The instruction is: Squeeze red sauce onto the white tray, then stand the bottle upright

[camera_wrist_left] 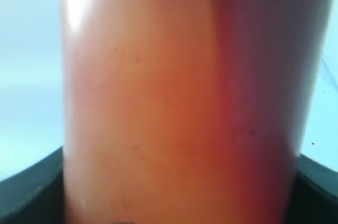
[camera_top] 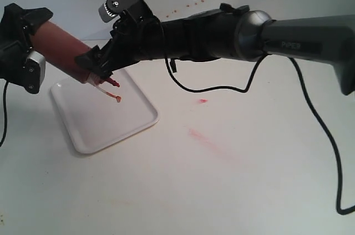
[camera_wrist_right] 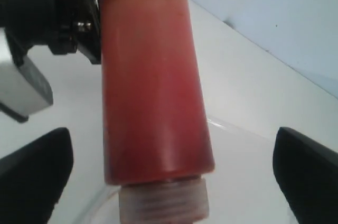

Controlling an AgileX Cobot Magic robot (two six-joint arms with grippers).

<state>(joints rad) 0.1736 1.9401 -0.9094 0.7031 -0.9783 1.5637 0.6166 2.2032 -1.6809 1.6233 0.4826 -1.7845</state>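
Observation:
The bottle [camera_top: 64, 49] is held tilted in the air, its red-stained nozzle [camera_top: 113, 83] pointing down over the white tray [camera_top: 105, 135]. My left gripper [camera_top: 32, 38] is shut on the bottle's base end, and the bottle [camera_wrist_left: 179, 102] fills the left wrist view. My right gripper [camera_top: 100, 64] reaches across and stands open around the bottle [camera_wrist_right: 153, 86] near its pale screw cap [camera_wrist_right: 163, 203], with gaps on both sides. A thin tether hangs from the cap to a small reddish tip cap [camera_top: 117, 98] just above the tray [camera_wrist_right: 248, 182]. No blob of red sauce shows on the tray.
Faint pinkish smears [camera_top: 202, 138] and a small pink spot [camera_top: 202, 101] mark the white table right of the tray. Red specks [camera_top: 188, 5] dot the back wall. Black cables [camera_top: 222, 88] trail from the right arm across the table, another cable [camera_top: 327, 152] at the far right.

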